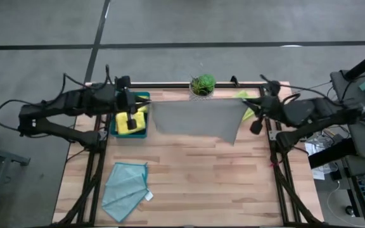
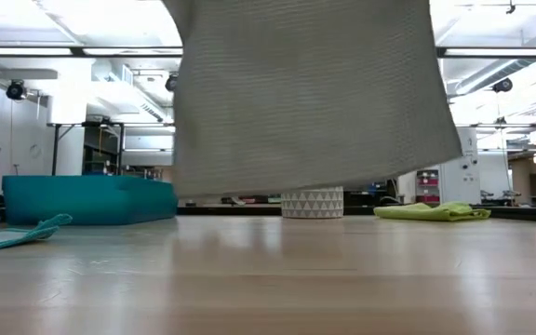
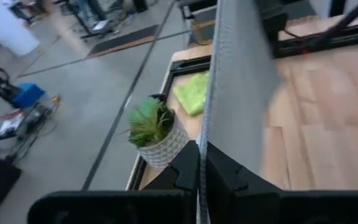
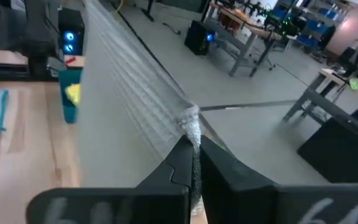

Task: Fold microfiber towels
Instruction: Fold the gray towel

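The pale grey towel point(image 1: 198, 119) hangs stretched above the table's far edge, clear of the wood. The left gripper point(image 3: 201, 177) pinches one upper corner and the right gripper point(image 4: 191, 165) pinches the other. The teal towel point(image 1: 125, 189) lies near the front-left corner, the lime green towel point(image 2: 433, 212) at the far-right corner, and a yellow towel point(image 1: 129, 123) in the tray point(image 1: 143, 133).

table point(image 1: 195, 177): pale wood planks, black frame
back edge: potted plant point(image 1: 202, 85), lime towel point(image 1: 248, 104)
back left: teal tray point(image 1: 130, 133)
front left: teal towel point(image 1: 125, 189), crumpled, white tag
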